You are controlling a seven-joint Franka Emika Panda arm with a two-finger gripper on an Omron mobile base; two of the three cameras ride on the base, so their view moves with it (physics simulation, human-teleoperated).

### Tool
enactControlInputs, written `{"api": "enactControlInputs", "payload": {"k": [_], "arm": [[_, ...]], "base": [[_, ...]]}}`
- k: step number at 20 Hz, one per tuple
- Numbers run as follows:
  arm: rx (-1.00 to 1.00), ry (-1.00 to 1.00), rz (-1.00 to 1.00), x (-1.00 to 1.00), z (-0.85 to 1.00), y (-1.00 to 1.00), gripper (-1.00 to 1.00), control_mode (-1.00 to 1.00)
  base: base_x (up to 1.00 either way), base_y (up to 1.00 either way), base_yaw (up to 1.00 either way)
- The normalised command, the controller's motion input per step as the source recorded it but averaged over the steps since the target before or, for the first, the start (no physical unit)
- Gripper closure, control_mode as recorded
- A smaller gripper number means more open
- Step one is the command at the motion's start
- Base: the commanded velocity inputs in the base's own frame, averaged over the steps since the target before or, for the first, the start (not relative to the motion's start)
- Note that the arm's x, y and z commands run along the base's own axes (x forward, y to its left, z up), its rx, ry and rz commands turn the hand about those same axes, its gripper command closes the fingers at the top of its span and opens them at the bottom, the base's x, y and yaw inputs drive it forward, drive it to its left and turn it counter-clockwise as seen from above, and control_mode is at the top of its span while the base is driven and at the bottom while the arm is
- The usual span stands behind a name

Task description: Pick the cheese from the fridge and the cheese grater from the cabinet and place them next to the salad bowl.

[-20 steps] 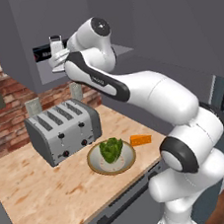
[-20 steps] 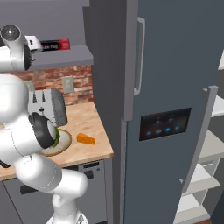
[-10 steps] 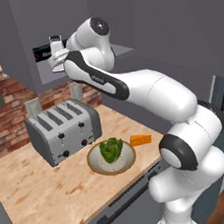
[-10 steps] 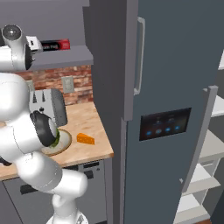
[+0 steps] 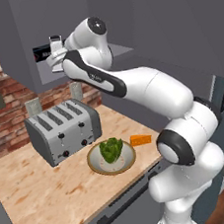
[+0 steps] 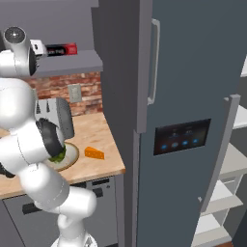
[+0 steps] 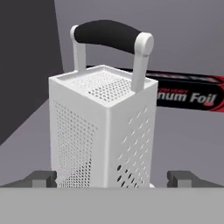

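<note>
At centre of the hand view, the gripper spreads wide around the cheese grater, apparently not yet clamping it.

Grater: in your hand view its base is cut off at the bottom; it hides the foil box's left end.
Foil box: right end cut off by the frame.
Bowl: in your right view, largely hidden behind the arm.
</note>
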Motion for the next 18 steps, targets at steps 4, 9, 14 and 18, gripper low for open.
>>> {"api": "enactControlInputs", "payload": {"k": [4,9,14,18], "arm": [[0.0,0.0,0.0,0.21,0.0,0.0,-1.0,-1.0],[0.0,0.0,0.0,0.09,-0.01,0.1,-1.0,-1.0],[0.0,0.0,0.0,0.02,-0.02,0.12,-1.0,-1.0],[0.0,0.0,0.0,0.0,0.0,0.0,-1.0,-1.0]], "base": [[0.0,0.0,0.0],[0.0,0.0,0.0],[0.0,0.0,0.0],[0.0,0.0,0.0]]}}
